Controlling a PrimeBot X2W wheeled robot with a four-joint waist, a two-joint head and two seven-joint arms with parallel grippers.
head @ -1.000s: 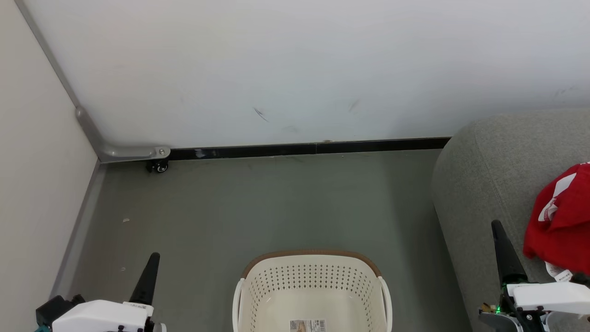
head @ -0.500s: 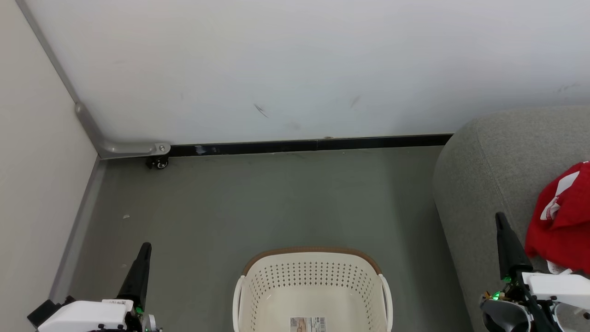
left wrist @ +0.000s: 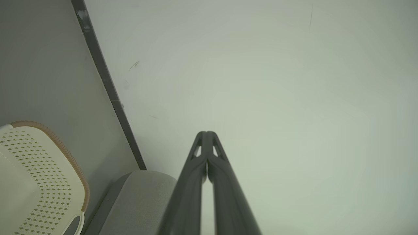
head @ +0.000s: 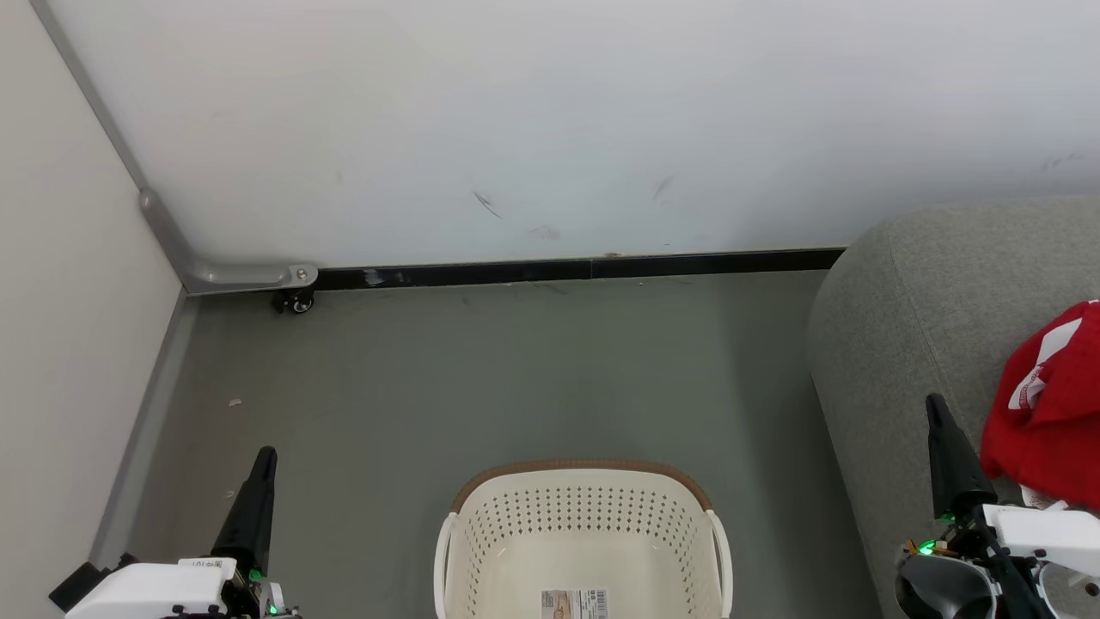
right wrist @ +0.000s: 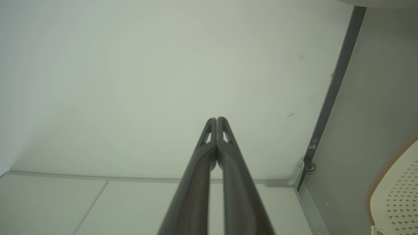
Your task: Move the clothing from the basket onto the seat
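Your left hand (head: pixel 265 452) has edged left. It and the right hand (head: pixel 931 401) are both shut. The basket (head: pixel 584 469) holds a sticker (head: pixel 573 604).

Even, soft light, faint shadows; wrist views bend at the edges and perhaps look slightly hazy.

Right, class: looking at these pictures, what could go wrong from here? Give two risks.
1. The red clothes lie bunched on the sofa close beside the shut right hand; a careless arm move might snag them and drag them off.
2. The near part of the basket is out of view, so a garment could remain unseen.
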